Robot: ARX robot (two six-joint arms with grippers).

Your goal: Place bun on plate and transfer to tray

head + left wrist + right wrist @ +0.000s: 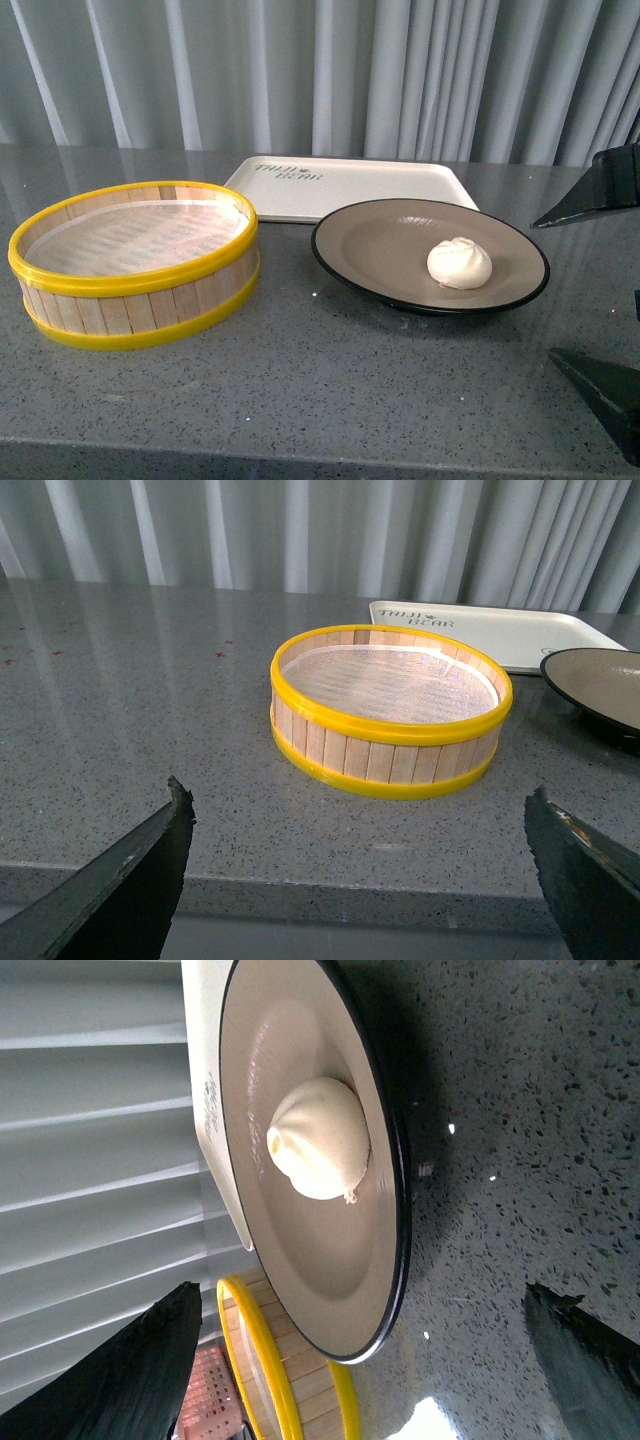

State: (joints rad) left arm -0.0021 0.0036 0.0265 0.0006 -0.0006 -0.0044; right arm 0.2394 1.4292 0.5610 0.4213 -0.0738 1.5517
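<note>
Fingers of right gripper (pixel 545 288) spread wide, holding nothing, at the right edge of the scene. Plate (pixel 390 245) lies just left of them, its right rim facing the gap. Bun (pixel 459 263) already sits on the plate, right of centre, pleats up. Right arm is clearly nearer; left gripper (pixel 355 786) is also spread and unloaded, hanging near-side of the basket (pixel 130 290), well apart from the plate. Tray (pixel 380 185) lies behind the plate, far and slightly left, holding nothing; whether the plate rim touches it cannot be told. Basket on the left holds only a white liner. Likely next: grip the plate's right rim, carry it far-left onto the tray.
</note>
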